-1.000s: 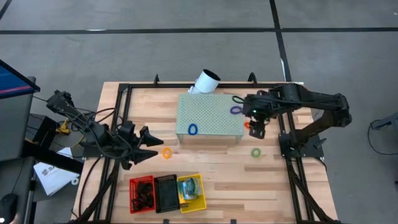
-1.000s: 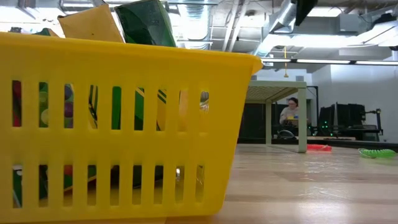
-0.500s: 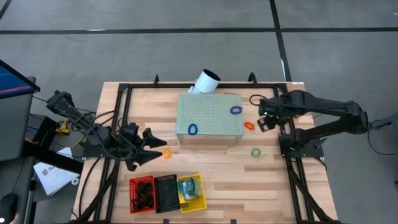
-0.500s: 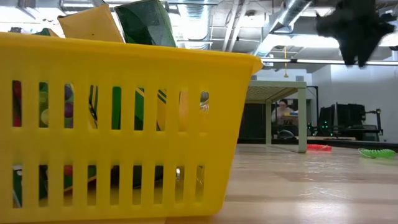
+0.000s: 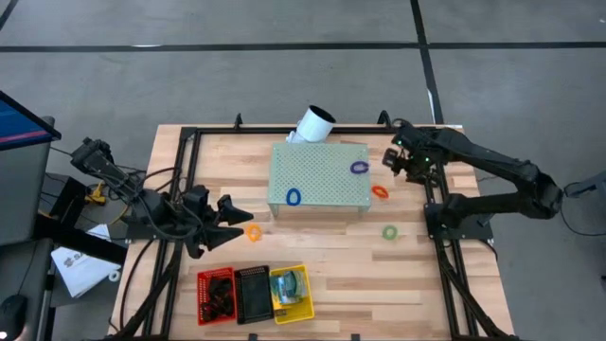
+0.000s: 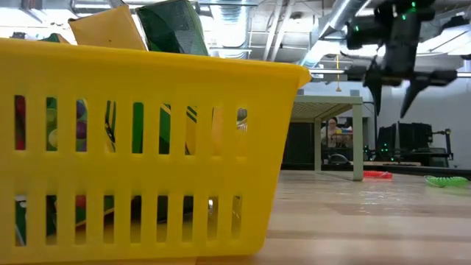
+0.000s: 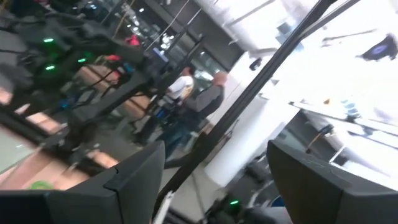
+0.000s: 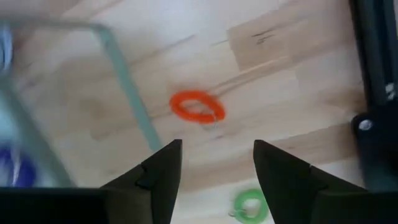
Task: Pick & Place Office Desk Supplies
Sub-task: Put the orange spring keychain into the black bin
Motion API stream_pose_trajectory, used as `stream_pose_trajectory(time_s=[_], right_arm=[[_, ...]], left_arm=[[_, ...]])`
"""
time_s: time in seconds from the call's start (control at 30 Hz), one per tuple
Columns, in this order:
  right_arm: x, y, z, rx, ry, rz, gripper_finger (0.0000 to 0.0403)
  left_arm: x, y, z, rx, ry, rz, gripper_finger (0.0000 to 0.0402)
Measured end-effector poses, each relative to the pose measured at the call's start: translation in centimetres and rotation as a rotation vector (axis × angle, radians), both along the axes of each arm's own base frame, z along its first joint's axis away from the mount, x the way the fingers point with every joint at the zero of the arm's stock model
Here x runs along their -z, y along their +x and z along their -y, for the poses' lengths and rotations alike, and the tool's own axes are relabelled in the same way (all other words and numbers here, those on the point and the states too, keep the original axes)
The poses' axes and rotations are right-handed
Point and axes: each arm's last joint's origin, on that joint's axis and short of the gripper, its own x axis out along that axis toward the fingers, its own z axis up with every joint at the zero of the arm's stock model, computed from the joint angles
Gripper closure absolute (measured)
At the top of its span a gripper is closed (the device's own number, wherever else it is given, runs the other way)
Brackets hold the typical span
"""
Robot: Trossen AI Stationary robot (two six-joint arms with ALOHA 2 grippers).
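Observation:
My right gripper (image 5: 392, 158) (image 6: 390, 92) (image 8: 214, 177) is open and hovers above the table by the far right corner of the pale green perforated block (image 5: 319, 180). An orange loop (image 5: 381, 191) (image 8: 198, 107) and a green loop (image 5: 390, 231) (image 8: 249, 205) lie flat on the wood below it. A purple loop (image 5: 359, 168) and a blue loop (image 5: 294, 197) lie on the block's top. My left gripper (image 5: 239, 220) (image 7: 214, 186) is open and waits left of the block, beside another orange loop (image 5: 254, 231). Crayon boxes (image 6: 173, 26) stick out of the yellow basket (image 5: 292, 292).
A white tube (image 5: 314, 123) leans at the block's far edge. Red (image 5: 216, 296), black (image 5: 253, 294) and yellow bins stand in a row at the near edge. The yellow basket (image 6: 147, 147) fills the low view's left. Black frame rails (image 5: 437, 204) run along both table sides.
My right gripper has moved away from the orange loop at the block's right side, first a little toward the right edge, then toward the far edge. The orange loop stays on the table.

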Motion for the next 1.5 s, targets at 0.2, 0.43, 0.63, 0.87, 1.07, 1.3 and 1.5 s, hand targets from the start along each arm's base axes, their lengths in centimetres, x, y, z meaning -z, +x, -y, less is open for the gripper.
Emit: stream_pose_trajectory(time_s=[0.2,0.43,0.63,0.87,1.07,1.3,1.5], right_arm=[[2.3,-1.3,0.6,0.239,0.091,0.231,0.021],[5.0,-1.5,-0.8,0.368,0.11,0.214,0.021],[6.1,-0.4,-1.6,0.435,0.02,0.121,0.021],[8.3,1.6,-1.4,0.411,0.028,0.027,0.021],[9.9,3.1,-1.0,0.378,0.057,0.013,0.021],[11.1,3.7,-1.4,0.311,0.096,-0.05,0.021],[11.6,3.7,-1.0,0.266,0.08,-0.077,0.021]], left_arm=[[-0.3,-0.1,0.0,0.013,-0.018,0.034,0.0124],[-0.2,0.0,0.1,0.01,-0.002,0.024,0.0124],[-0.1,0.3,0.0,-0.004,0.011,0.022,0.0124],[-0.1,0.4,-0.3,-0.014,-0.006,0.022,0.0124],[-0.1,0.4,-0.3,-0.011,-0.015,0.022,0.0124],[-0.1,0.4,-0.2,-0.004,-0.035,0.021,0.0124],[-0.1,0.4,-0.2,-0.002,-0.043,0.021,0.0124]])
